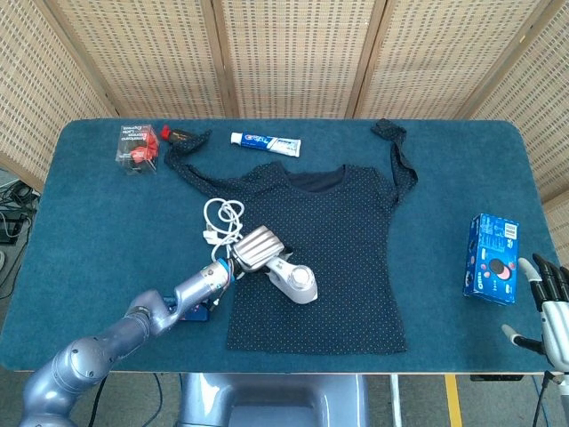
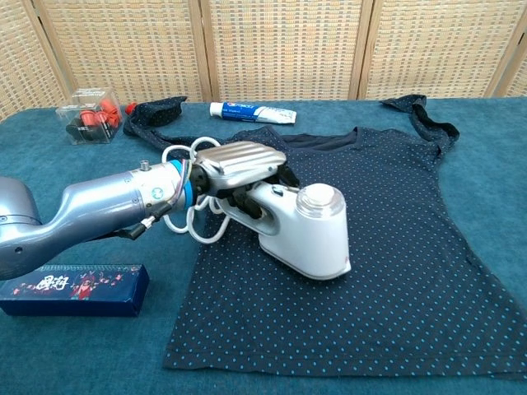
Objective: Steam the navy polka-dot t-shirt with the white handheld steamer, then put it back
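The navy polka-dot t-shirt (image 1: pixel 331 245) (image 2: pixel 387 247) lies flat on the blue table, sleeves spread toward the back. My left hand (image 1: pixel 258 247) (image 2: pixel 239 164) grips the handle of the white handheld steamer (image 1: pixel 294 281) (image 2: pixel 306 229), whose head rests on the shirt's lower left part. Its white cord (image 1: pixel 220 221) (image 2: pixel 191 216) coils beside the shirt's left edge. My right hand (image 1: pixel 550 307) hovers at the table's front right corner, fingers spread and holding nothing; it shows only in the head view.
A toothpaste tube (image 1: pixel 265 142) (image 2: pixel 251 111) and a clear box of red items (image 1: pixel 138 144) (image 2: pixel 84 115) lie at the back. A blue carton (image 1: pixel 492 259) sits at the right. A dark blue flat box (image 2: pixel 74 289) lies under my left forearm.
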### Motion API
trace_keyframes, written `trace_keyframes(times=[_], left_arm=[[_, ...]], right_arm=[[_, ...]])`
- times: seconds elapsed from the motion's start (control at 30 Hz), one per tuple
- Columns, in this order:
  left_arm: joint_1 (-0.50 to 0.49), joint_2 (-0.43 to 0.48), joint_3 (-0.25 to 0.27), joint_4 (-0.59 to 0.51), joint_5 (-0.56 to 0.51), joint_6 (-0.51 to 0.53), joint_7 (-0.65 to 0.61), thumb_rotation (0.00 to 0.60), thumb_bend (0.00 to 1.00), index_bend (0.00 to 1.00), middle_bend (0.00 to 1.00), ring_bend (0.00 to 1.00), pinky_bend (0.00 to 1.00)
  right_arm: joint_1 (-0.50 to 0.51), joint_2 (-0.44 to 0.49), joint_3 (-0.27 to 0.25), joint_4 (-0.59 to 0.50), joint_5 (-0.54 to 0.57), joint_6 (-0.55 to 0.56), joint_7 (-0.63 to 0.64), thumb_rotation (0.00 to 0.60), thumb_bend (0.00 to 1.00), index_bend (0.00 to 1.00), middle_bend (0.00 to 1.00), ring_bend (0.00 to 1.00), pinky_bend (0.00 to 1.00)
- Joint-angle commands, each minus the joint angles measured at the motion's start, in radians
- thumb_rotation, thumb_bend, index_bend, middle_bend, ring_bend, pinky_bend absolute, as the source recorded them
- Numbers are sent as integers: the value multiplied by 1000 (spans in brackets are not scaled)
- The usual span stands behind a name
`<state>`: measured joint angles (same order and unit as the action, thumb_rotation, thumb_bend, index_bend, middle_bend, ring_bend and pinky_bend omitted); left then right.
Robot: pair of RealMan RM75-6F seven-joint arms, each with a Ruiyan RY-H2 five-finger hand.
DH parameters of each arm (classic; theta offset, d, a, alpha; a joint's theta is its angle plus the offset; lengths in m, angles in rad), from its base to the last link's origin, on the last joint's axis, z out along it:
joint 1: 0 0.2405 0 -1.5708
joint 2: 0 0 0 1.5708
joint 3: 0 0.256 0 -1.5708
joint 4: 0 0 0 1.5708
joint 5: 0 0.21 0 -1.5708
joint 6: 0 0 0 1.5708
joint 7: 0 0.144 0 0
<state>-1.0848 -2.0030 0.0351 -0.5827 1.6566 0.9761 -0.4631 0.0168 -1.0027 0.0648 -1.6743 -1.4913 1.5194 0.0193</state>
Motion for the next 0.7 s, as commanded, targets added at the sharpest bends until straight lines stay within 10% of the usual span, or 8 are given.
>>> trace_keyframes(times=[0.03,0.7], left_arm=[[-17,7,4,-39,12,-4,17,600,750,1000,875,767,854],[-13,-63,44,-19,61,4,153,600,739,1000,875,767,849]], right_arm=[[-1,0,-1,-1,-3,2,-1,600,0,29,0,0,0],[-1,1,-2,-2,-5,2,-1,600,0,30,0,0,0]])
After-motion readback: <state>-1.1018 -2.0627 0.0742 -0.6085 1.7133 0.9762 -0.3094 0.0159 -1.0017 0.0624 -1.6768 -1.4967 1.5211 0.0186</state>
